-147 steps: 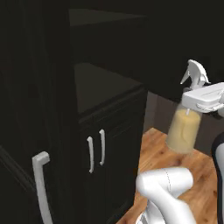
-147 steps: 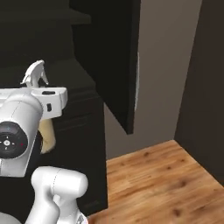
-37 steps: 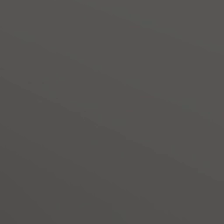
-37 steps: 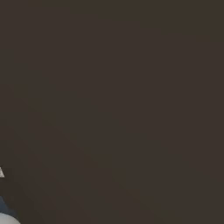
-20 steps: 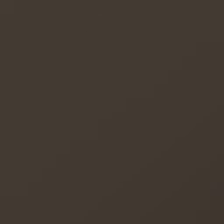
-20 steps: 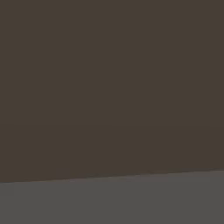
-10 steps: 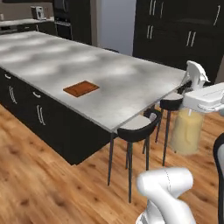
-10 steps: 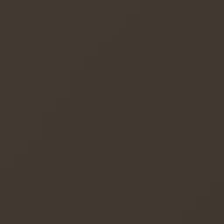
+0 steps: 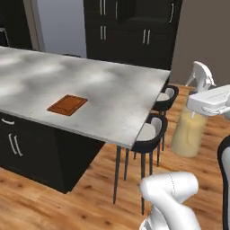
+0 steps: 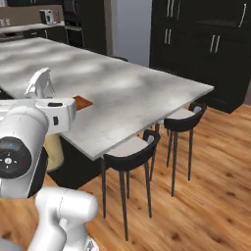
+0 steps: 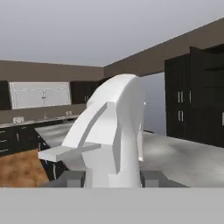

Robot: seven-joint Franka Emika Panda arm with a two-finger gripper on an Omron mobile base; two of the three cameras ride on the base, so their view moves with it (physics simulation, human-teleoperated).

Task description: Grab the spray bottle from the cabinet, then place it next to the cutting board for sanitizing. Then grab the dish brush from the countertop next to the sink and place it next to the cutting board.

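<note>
**Spray bottle held upright beside the island**

The hand [image 9: 203,117] is clenched on the neck of the spray bottle [image 9: 188,134], which hangs in the air at the right edge of the left base view, off the near corner of the white-marbled tabletop [image 9: 112,96] and above the wooden floor [image 9: 54,202]. The bottle is clear and rounded, filled with pale yellow-tan liquid, and topped by a whitish-grey trigger head [image 9: 201,75]. Its long axis stands upright, head up and base down. In the hand view the sprayer head [image 11: 114,127] sits close to the lens in the centre, its nozzle pointing to the lower left of the frame.

The cutting board [image 9: 67,104], flat and reddish-brown with a thin groove inside its edge, lies on the tabletop left of centre in the left base view, well apart from the bottle. Two black stools [image 9: 148,132] stand under the slab's right edge. The black cabinet [image 9: 134,31] stands at the top centre of the frame.
</note>
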